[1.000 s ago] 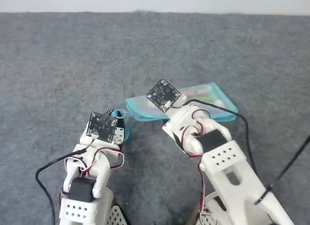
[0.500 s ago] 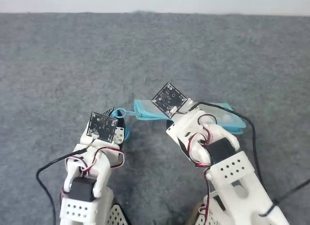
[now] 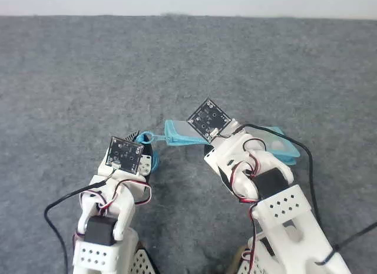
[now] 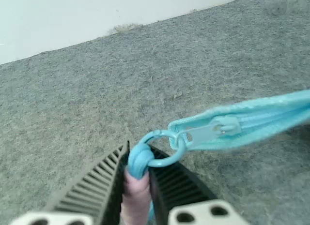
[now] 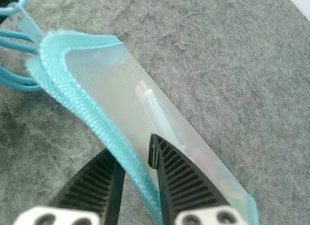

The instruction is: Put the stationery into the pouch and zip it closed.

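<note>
Near the middle of the grey counter (image 3: 88,79), the teal pouch (image 3: 178,133) stretches between both arms. The right gripper (image 5: 131,150) pinches the pouch's zipper edge, jaws narrow. Just left of the pouch, the left gripper (image 4: 139,159) is clamped on the zipper loop (image 4: 164,147) at its left end.

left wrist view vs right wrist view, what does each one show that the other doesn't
Left wrist view: the left gripper clamped on a turquoise cord loop, and the pale blue zipper slider. Right wrist view: the right gripper pinching the woven zipper edge, and the translucent ribbed side panel with faint shapes inside. Both: the turquoise zip pouch, its round pull ring, and the grey felt-like table.
</note>
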`<action>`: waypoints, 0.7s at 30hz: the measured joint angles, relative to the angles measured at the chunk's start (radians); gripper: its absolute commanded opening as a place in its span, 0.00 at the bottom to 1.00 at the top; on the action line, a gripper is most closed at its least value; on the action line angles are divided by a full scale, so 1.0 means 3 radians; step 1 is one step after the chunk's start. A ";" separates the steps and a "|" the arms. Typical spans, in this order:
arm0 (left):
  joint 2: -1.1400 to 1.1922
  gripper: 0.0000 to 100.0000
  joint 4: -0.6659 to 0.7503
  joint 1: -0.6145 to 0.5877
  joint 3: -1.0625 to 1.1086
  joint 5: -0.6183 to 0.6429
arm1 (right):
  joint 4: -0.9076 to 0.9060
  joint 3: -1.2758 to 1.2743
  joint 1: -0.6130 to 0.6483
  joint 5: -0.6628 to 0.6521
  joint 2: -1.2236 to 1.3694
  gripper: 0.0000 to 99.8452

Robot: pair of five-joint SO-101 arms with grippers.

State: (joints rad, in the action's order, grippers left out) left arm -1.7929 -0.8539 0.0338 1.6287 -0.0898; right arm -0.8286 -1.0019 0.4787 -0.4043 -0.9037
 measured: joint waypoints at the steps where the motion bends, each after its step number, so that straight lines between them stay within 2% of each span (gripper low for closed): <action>1: 0.0000 0.01 0.0010 0.0000 0.0000 0.0000 | 0.0000 0.0000 0.0000 0.0000 0.0000 0.01; 8: 0.0000 0.01 0.0010 0.0000 0.0000 0.0000 | -0.0010 0.0000 -0.0010 0.0000 -0.0020 0.01; 21: 0.0000 0.01 0.0026 0.0000 0.0010 0.0000 | -0.0476 -0.0005 -0.0010 0.0000 -0.0752 0.01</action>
State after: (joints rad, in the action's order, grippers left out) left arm -1.7929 -0.8462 0.0338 1.6318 -0.0898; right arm -0.9712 -1.0035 0.4757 -0.4043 -1.1293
